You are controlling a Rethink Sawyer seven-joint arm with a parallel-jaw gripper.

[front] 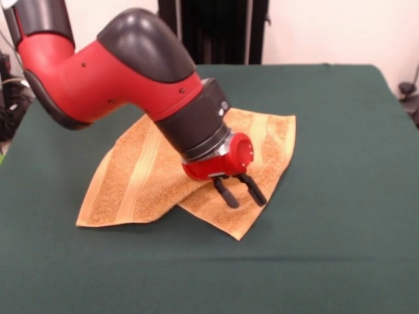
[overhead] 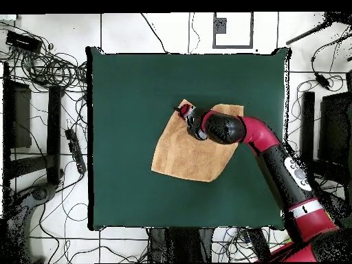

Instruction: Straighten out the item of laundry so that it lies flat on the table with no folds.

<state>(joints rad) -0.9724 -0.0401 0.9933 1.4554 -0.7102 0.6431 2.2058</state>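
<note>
The orange-tan towel [front: 131, 176] lies near the middle of the green table [front: 327, 131], creased, with its left part lapped over its right part along a diagonal fold. One paler band runs down the left part and another along the right edge. My gripper [front: 247, 201] hangs tilted over the towel's near right part, its two black fingers [front: 227, 193] spread apart with nothing between them. In the overhead view the towel [overhead: 189, 152] shows as an uneven shape on the table [overhead: 124, 89], and the gripper [overhead: 187, 113] sits over its upper corner.
The red and black arm [front: 118, 72] reaches across the towel from the upper left and hides its far middle. Cables and dark equipment [overhead: 41, 69] lie on the floor around the table. A dark stand [front: 216, 29] rises behind the far edge.
</note>
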